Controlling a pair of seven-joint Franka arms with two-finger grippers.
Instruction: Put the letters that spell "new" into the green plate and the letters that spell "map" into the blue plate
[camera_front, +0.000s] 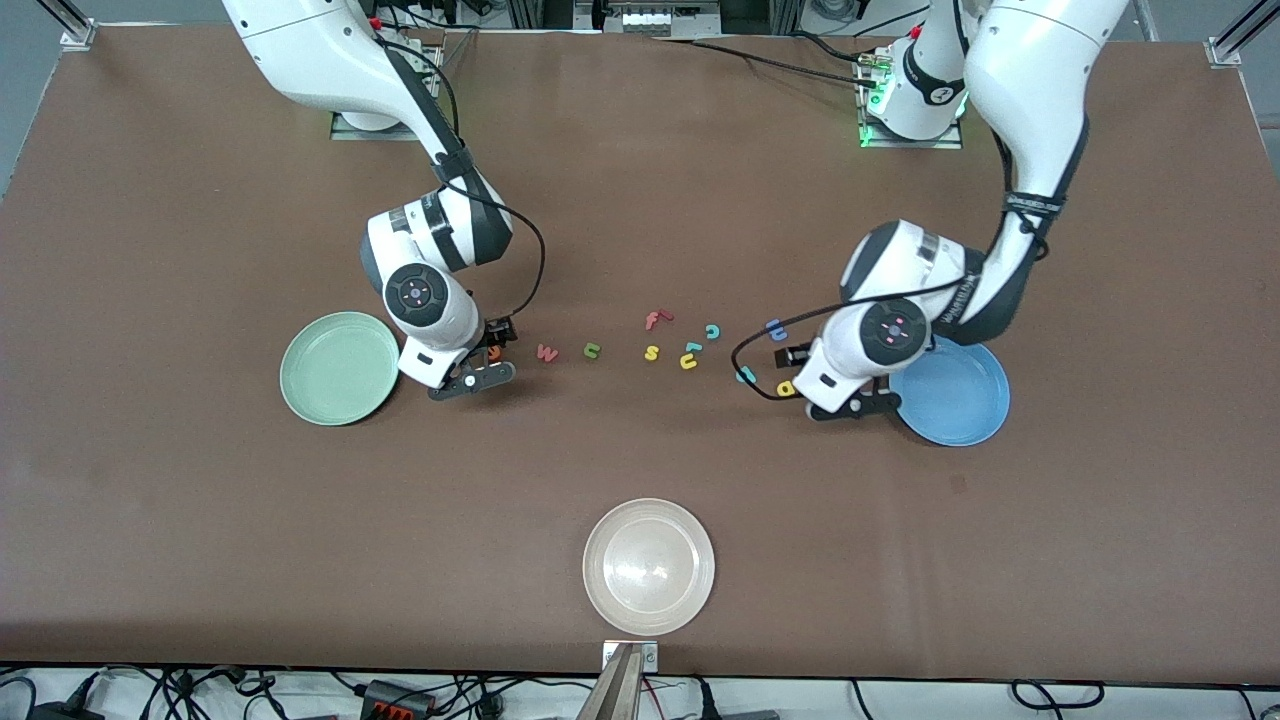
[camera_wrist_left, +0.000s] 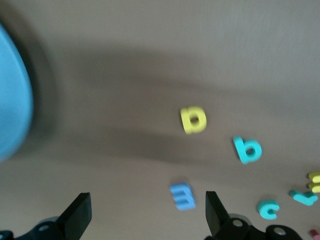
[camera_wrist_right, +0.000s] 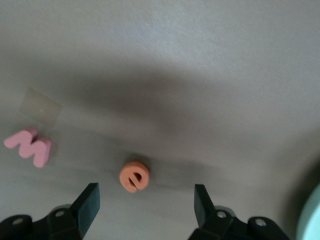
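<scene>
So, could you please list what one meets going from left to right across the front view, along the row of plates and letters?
green plate → right gripper → pink w → green n → yellow s → left gripper → blue plate. The clustered letters in between do not overlap.

Cream-white plate (camera_front: 649, 566) low centre of frame, red "f" (camera_front: 655, 319), yellow "s" (camera_front: 652, 352), yellow "u" (camera_front: 688, 361) mid-frame on brown table (camera_front: 200, 520)
</scene>
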